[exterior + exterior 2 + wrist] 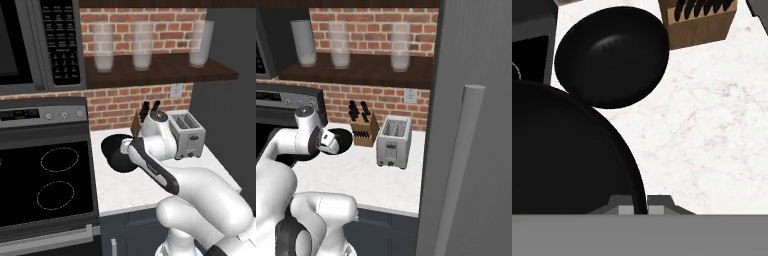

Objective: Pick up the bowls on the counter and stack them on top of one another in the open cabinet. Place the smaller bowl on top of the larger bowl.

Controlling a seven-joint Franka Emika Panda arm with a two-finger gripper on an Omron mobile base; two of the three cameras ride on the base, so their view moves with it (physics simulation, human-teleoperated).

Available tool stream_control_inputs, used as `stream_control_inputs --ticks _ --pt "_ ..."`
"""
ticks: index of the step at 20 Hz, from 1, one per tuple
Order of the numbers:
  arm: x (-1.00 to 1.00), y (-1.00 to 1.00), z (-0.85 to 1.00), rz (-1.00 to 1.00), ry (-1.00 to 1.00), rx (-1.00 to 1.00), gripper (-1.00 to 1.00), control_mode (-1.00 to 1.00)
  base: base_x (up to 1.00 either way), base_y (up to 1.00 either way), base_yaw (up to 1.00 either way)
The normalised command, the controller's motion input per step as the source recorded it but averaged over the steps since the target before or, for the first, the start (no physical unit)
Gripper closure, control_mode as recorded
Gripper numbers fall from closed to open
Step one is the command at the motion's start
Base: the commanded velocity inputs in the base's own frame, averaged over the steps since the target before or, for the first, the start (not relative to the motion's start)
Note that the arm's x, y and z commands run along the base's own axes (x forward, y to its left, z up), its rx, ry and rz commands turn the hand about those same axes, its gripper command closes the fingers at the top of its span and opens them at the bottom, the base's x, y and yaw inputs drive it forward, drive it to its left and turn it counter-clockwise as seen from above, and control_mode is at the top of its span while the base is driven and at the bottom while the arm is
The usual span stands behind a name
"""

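Two glossy black bowls lie side by side on the white counter [125,192]. The near bowl [562,160], seemingly the wider one, fills the lower left of the hand view, and its rim runs between the finger tips. My gripper [641,206] is shut on that rim. The other bowl [612,55] rests just beyond it, toward the knife block. From the left base camera the held bowl [120,164] and the farther bowl [111,144] overlap beside my wrist. A black bowl [342,140] peeks out behind the hand in the right base view. The brown cabinet shelf [165,72] hangs above.
Three tall glasses [103,47] stand on the shelf. A knife block [699,22] and a toaster [187,132] sit at the back of the counter. The black stovetop [45,180] lies to the left under the microwave [40,45]. A tall grey panel [476,125] bounds the right.
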Motion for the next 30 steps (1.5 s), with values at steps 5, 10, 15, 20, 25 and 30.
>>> stream_control_inputs --ticks 5,10,15,20,25,30 --pt "0.31 -0.02 0.41 -0.11 0.0 0.09 1.0 -1.0 0.0 0.0 0.0" --pt "0.52 -0.03 0.1 -0.12 0.0 0.03 1.0 -1.0 0.0 0.0 0.0" --pt "0.58 -0.05 -0.04 -0.12 0.02 0.0 1.0 -1.0 0.0 0.0 0.0" --pt "0.42 -0.06 -0.24 -0.06 0.05 0.0 1.0 -1.0 0.0 0.0 0.0" --pt "0.19 0.0 -0.35 0.0 0.01 0.0 1.0 -1.0 0.0 0.0 0.0" --pt "0.16 0.0 -0.29 0.0 0.0 0.0 1.0 -1.0 0.0 0.0 0.0"
